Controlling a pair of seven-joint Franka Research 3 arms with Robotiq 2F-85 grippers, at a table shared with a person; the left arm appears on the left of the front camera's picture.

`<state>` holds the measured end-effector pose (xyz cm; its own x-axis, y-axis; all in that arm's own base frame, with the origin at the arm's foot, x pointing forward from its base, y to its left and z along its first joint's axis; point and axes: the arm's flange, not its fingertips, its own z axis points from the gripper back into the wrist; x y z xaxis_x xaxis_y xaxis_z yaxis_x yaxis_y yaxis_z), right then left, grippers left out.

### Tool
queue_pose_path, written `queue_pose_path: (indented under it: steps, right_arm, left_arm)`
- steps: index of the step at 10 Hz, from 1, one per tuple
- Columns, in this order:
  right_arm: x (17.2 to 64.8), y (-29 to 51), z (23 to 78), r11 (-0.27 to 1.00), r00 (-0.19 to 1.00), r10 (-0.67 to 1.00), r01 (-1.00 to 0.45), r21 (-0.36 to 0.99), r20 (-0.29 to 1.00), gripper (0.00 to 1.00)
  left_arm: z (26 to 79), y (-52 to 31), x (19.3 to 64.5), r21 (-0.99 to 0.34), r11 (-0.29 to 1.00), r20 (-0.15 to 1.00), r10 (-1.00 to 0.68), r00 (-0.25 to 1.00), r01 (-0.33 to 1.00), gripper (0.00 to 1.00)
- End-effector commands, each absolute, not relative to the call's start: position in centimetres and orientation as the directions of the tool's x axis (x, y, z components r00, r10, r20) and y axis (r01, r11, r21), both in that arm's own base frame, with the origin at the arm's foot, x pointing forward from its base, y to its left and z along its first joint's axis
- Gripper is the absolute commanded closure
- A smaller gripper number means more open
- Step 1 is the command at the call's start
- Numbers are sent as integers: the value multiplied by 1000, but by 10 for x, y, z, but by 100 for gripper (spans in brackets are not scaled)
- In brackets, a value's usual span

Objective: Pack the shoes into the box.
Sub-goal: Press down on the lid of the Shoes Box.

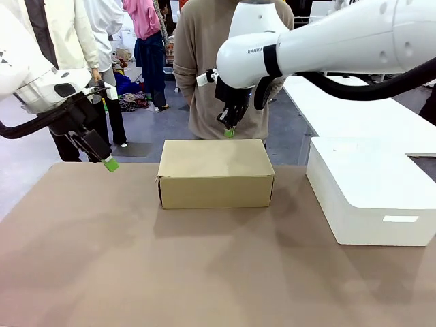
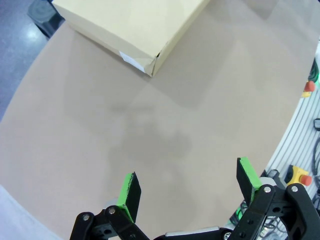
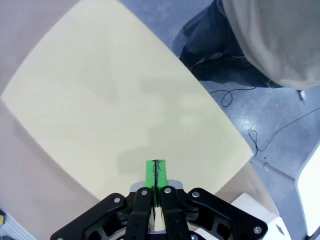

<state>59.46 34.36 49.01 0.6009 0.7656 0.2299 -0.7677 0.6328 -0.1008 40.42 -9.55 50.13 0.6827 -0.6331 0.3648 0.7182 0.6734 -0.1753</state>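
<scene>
You have the broad brown table point(image 1: 136, 272) in front of you, with a person in a beige sweater point(image 1: 204, 61) standing at its far edge, and on your right a large white rectangular block point(image 1: 368, 197) that plays no part in the packing. Near the far middle of the table sits the plain brown cardboard shoebox point(image 1: 216, 174), its flap lid down flat so nothing of its inside can be seen; no shoes lie on the table or in either gripper, so you cannot tell where they are, and they may already be inside. Judging from the closed lid, you are either at the very end of the task or at the opening step before any packing, and the pictures do not settle which. Your right gripper point(image 1: 230, 128) hangs over the box lid, some way above it and apparently clear of it, with its two green pads point(image 3: 156, 175) pressed together and holding nothing. Your left gripper point(image 1: 105, 161) hovers off to the left of the box, well apart from it and above bare table, jaws spread wide in the left wrist view point(image 2: 187, 187) and empty. If the lid must come up, your next move calls for getting a fingertip under the front lip of the flap, which the right gripper's closed pads could nudge, while the left arm is free to steady the box against sliding.
</scene>
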Motion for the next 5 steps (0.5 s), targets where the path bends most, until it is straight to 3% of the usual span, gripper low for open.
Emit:
queue_pose_path:
  steps: [1, 4, 5]
  right_arm:
    - [567, 324, 494, 587, 563, 799, -807, -67, 211, 100]
    - [533, 308, 505, 550, 524, 814, -834, -45, 250, 100]
    - [561, 329, 507, 593, 566, 795, -800, -86, 216, 100]
  left_arm:
    - [499, -92, 402, -172, 661, 383, -638, 668, 730, 0]
    - [499, -92, 402, -172, 661, 383, -638, 668, 730, 0]
    - [499, -92, 402, -172, 661, 383, -638, 668, 730, 0]
